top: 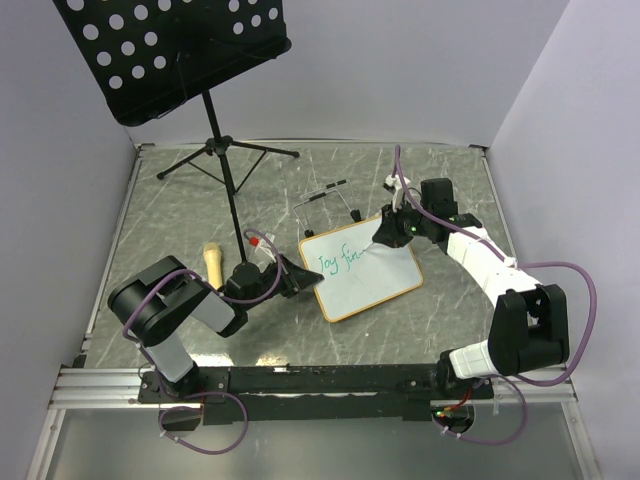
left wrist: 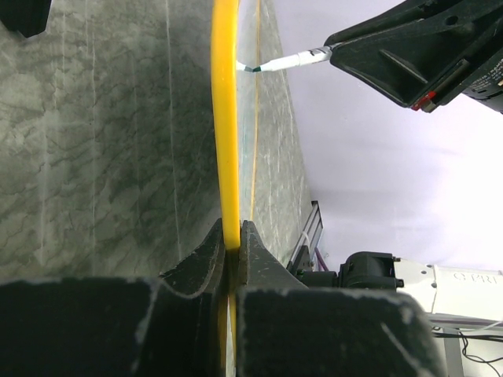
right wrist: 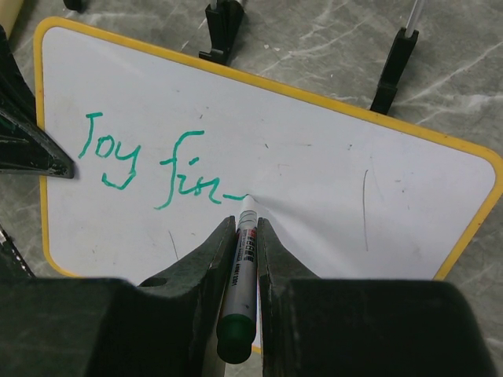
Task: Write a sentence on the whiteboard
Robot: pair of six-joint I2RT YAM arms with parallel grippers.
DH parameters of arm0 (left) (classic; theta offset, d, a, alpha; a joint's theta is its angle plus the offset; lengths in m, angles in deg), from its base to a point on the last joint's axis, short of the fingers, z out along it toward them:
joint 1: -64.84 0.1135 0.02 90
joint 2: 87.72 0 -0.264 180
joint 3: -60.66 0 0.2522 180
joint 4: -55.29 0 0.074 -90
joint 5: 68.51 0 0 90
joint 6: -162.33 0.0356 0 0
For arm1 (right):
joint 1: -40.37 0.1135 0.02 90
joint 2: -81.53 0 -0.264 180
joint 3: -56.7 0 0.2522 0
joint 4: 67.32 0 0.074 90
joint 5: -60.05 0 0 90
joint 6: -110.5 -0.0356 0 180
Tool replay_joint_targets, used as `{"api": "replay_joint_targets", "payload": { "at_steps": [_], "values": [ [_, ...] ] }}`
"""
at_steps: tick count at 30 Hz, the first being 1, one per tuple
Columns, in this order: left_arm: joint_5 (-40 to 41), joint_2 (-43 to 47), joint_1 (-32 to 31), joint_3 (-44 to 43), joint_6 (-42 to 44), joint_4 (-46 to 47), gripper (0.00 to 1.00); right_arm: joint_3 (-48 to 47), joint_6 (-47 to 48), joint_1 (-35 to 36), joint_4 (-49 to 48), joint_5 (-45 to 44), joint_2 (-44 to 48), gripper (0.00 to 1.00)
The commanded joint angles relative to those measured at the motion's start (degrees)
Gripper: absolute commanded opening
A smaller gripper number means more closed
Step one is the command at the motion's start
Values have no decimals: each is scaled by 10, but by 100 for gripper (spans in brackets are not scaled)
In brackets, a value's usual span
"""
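Fingers on the right arm, the right fingers (right wrist: 226, 236), are closed narrow around a green marker (right wrist: 238, 271), gripping the barrel a little behind its white nose, with the cap end sticking out behind them. The left fingers (left wrist: 218, 250) are pinched shut on the yellow-tan frame of the whiteboard (right wrist: 338, 173), at its left edge as the overhead view shows it. The whiteboard is propped up at a slant on the desk (top: 180, 200) in front of the arms, turned at an angle, well clear of the black music stand (top: 180, 50) at the far left.

Green writing (right wrist: 149, 169) on the whiteboard reads "Joy fin", and the last stroke trails into a short line that ends right at the marker tip. The sentence looks barely begun, so the step in hand is forming the next letters.

To do it well, the tip should press only lightly, enough for a steady line without skidding or bending the nib. Strokes ought to run along the baseline of the existing words, which slopes with the whiteboard's tilt, not square to the desk. Lifting cleanly between letters would avoid more stray dashes. Plenty of bare white lies to the right, so letters can be roomy. The left hold must stay firm so the whiteboard does not swivel under the pen's drag.
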Motion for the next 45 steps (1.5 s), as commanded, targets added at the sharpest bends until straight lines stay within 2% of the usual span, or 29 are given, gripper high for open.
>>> {"api": "replay_joint_targets", "payload": {
  "at_steps": [1, 22, 45],
  "values": [
    [-23, 2, -11, -10, 19, 256, 1, -16, -2, 6, -26, -17, 5, 0],
    [-24, -5, -16, -18, 19, 255, 1, -20, 3, 22, -23, 16, -1, 0],
    [-6, 21, -4, -10, 30, 230, 1, -29, 35, 20, 29, 31, -10, 0]
  ]
}}
